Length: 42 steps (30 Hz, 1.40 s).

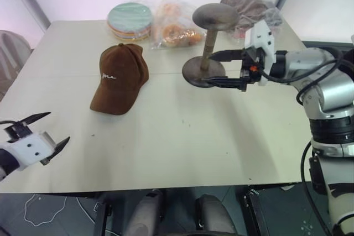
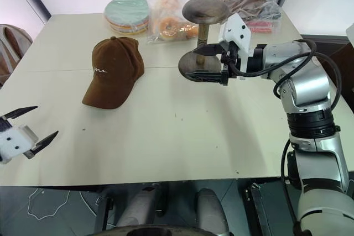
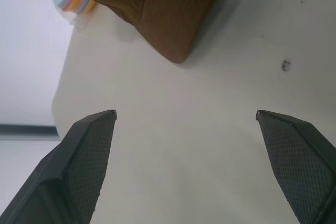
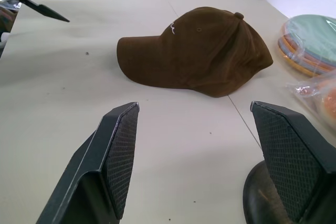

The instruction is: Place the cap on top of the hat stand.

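Cap (image 1: 119, 77) lies flat on counter (image 1: 166, 142), brim toward robot, well apart from hat stand (image 1: 210, 42). Left tool (image 1: 40, 134) open, empty, low near counter's front-left edge, far from cap. Right tool (image 1: 224, 69) open, fingers beside stand, well above its base; contact unclear.

Risks: right tool could nudge or tip stand if it shifts; soft cap may fold if pinched by brim alone.

Nearby: stacked plates (image 1: 129, 20), bagged snacks (image 1: 174, 29), plastic-wrapped hat (image 1: 249, 6) behind stand. Path cap-to-stand free.
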{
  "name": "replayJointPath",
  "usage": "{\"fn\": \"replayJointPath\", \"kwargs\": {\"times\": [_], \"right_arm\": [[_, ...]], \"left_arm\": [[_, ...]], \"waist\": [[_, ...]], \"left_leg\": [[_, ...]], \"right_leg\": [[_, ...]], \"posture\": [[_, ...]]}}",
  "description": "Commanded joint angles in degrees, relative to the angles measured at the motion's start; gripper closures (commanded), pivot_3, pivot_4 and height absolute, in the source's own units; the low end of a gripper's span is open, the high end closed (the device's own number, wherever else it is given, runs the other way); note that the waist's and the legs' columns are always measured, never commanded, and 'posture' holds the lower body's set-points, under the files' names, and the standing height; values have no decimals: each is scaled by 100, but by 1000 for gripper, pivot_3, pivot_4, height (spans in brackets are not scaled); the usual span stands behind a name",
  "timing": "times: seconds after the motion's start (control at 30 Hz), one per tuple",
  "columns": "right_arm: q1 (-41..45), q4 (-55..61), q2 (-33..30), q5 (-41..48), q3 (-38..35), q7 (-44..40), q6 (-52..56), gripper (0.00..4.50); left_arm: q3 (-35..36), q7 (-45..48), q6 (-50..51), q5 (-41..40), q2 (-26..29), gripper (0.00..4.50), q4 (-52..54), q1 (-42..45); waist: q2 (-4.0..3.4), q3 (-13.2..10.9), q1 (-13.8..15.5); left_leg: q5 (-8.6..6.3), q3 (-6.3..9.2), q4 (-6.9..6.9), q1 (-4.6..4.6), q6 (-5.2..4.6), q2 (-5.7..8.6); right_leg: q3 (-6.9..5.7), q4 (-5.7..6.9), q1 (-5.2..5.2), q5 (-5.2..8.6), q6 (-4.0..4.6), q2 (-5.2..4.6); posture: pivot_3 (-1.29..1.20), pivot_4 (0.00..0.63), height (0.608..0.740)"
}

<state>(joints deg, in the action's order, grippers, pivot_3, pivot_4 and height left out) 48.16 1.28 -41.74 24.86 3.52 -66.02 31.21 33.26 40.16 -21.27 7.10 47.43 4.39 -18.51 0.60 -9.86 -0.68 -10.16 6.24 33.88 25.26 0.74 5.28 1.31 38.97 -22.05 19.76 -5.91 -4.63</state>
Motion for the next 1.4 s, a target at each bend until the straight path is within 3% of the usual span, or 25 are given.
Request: {"fn": "replayJointPath", "kwargs": {"times": [0.03, 0.4, 0.73, 1.4], "right_arm": [[11, 323, -128, 62, -186, 48, 56, 1043], [-198, 805, -343, 178, -346, 249, 389, 1043], [-351, 1067, -520, 279, -484, 388, 614, 1043], [-527, 1264, -701, 392, -622, 571, 674, 1043]], "left_arm": [[-291, -631, -560, 414, -54, 0, -491, 254], [-1224, -1798, -1432, 1045, -122, 0, -1641, 814], [-1941, -3260, -1960, 2173, 148, 0, -2630, 1701], [-3520, -4682, -2147, 2751, 127, 0, -5096, 3831]], "waist": [[0, 0, 0], [2, 3, -10], [2, 5, -7], [-6, 16, 13]], "left_leg": [[0, 0, 1, 2, 0, 1], [0, -1, 5, 9, 0, 1], [1, -1, 10, 10, -1, 3], [3, 2, 30, 10, -1, 7]], "right_leg": [[0, 2, -3, 0, 0, 0], [1, 16, -15, -1, -1, 2], [-1, 22, -15, -2, -3, 2], [-6, 55, -7, -2, -5, 5]], "posture": [[0, 150, 740], [0, 150, 740], [0, 150, 740], [0, 150, 740]]}}
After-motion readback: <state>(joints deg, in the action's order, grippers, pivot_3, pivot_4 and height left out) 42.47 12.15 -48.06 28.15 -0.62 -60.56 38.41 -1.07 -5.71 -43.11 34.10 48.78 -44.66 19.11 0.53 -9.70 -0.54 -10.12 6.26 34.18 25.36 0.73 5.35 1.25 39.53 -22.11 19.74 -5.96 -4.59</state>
